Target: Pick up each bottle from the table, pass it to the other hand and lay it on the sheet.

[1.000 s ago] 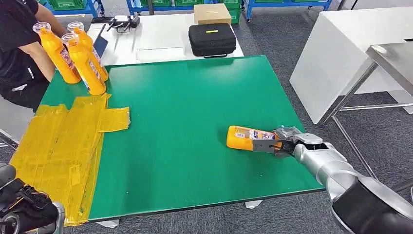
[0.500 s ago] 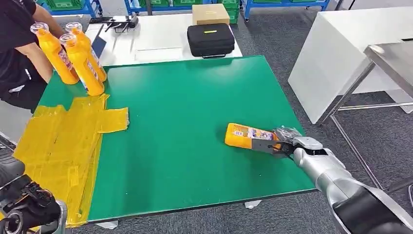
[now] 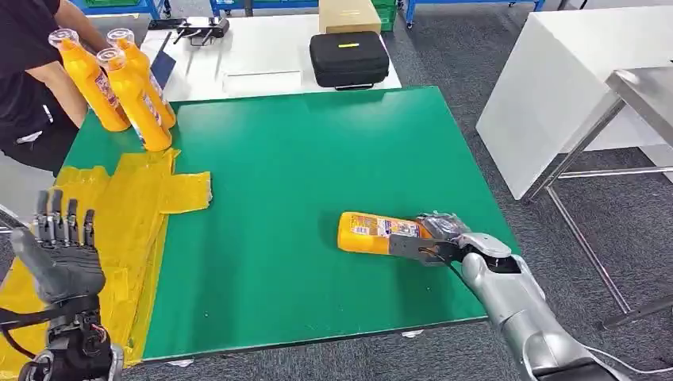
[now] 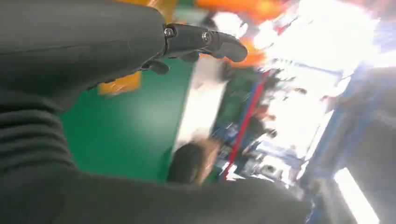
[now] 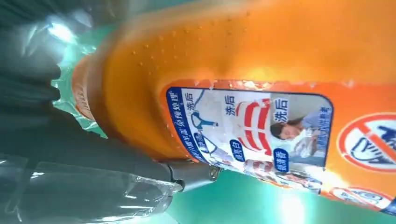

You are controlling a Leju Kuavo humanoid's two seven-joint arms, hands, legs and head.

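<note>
Two hands are ours: our left hand [image 3: 59, 254] is raised over the yellow sheet [image 3: 111, 222], fingers [image 3: 63, 218] spread, holding nothing. Our right hand [image 3: 440, 238] grips the sideways orange bottle [image 3: 373, 232] at its neck end, fingers wrapped around it, just above the green table [image 3: 301, 167]. Beyond the sheet, three bottles [image 3: 127, 83] stand upright beside a person [image 3: 28, 71].

- Orange bottle [image 3: 373, 233]: neck end hidden under the right hand [image 3: 432, 238]; cap not visible.
- In the right wrist view the bottle [image 5: 261, 93] runs off the picture's edges; small label print unreadable.
- Left wrist view: background badly blurred; the orange shapes [image 4: 243, 9] past the left hand [image 4: 84, 42] cannot be identified.
- Person [image 3: 28, 71] at the table [image 3: 317, 159]: cut off by the picture's edge.
- Yellow sheet [image 3: 127, 214]: near corner hidden behind the left hand [image 3: 59, 254].
</note>
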